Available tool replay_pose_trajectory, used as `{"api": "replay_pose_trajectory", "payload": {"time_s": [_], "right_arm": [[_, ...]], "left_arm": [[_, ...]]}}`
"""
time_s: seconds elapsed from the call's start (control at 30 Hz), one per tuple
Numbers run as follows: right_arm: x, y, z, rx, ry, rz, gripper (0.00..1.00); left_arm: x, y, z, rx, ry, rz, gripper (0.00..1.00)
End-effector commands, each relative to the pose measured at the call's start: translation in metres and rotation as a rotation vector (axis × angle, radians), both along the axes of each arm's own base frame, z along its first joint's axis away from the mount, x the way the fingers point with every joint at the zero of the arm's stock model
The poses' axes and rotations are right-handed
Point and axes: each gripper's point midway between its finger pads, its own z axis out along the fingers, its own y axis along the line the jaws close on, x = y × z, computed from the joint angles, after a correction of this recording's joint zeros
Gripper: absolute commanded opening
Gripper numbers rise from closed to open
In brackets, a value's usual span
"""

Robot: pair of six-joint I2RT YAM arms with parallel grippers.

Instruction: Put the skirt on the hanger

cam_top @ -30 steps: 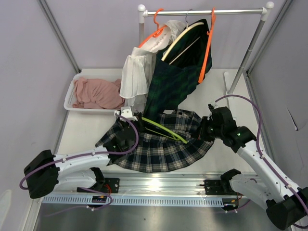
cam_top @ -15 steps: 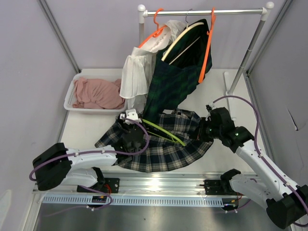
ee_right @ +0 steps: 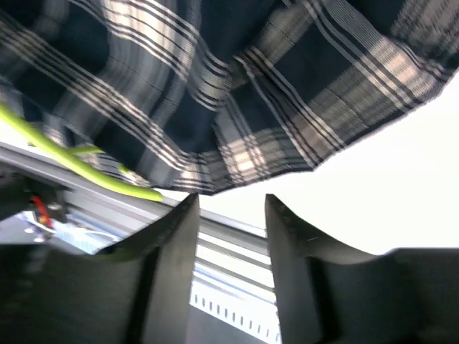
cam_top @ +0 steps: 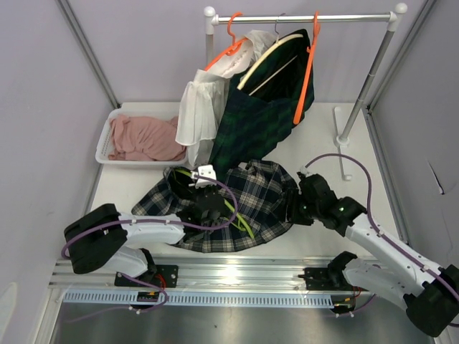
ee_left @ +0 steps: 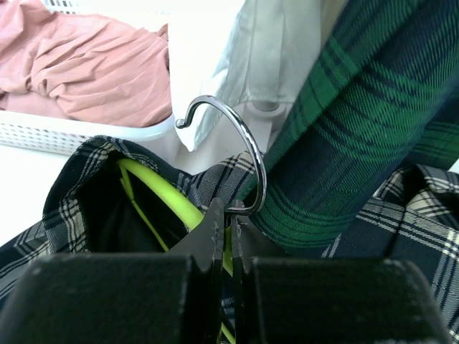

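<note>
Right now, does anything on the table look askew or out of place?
Yes. The green hanger sits crooked inside the plaid skirt: one arm sticks out past the skirt's near edge.

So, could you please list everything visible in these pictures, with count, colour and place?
skirt: one, navy and white plaid, on the table, centre.
hanger: one, yellow-green with a metal hook, partly inside the skirt.
rail: one, white, at the back.
orange hangers: two, orange, on the rail.
blouse: one, white, hanging from the rail.
green garment: one, dark green plaid, hanging beside the blouse.
basket: one, white, back left.
pink cloth: one, pink, in the basket.
table: one, white, under everything.
left fingers: black, shut on the hanger below its hook.
right fingers: black, open, at the skirt's right edge.
</note>
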Motion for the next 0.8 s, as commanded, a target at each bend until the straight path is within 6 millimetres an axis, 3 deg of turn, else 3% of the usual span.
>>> {"api": "replay_pose_trajectory", "payload": {"time_s": [0.0,0.07,0.13,0.3,0.53,0.77], "right_arm": [[0.003,0.003,-0.002,-0.035,-0.068,-0.003,0.49],[0.001,0.010,0.002,-0.054,-0.124,0.020,0.48],[-0.006,0.029,0.007,-0.055,-0.197,0.093,0.45],[-0.034,0.065,-0.018,-0.086,-0.298,0.235,0.45],[-0.034,0.084,-0.042,-0.180,-0.406,0.262,0.51],[-0.031,0.093,-0.052,-0.231,-0.511,0.221,0.57]], "left_arm": [[0.003,0.011,0.008,0.004,-0.012,0.089,0.00],[0.002,0.012,0.006,0.006,-0.009,0.089,0.00],[0.002,0.011,0.007,-0.004,-0.012,0.085,0.00],[0.003,0.010,0.008,-0.003,-0.011,0.080,0.00],[0.002,0.010,0.010,-0.008,-0.008,0.074,0.00],[0.001,0.011,0.013,-0.014,-0.007,0.072,0.00]]}}
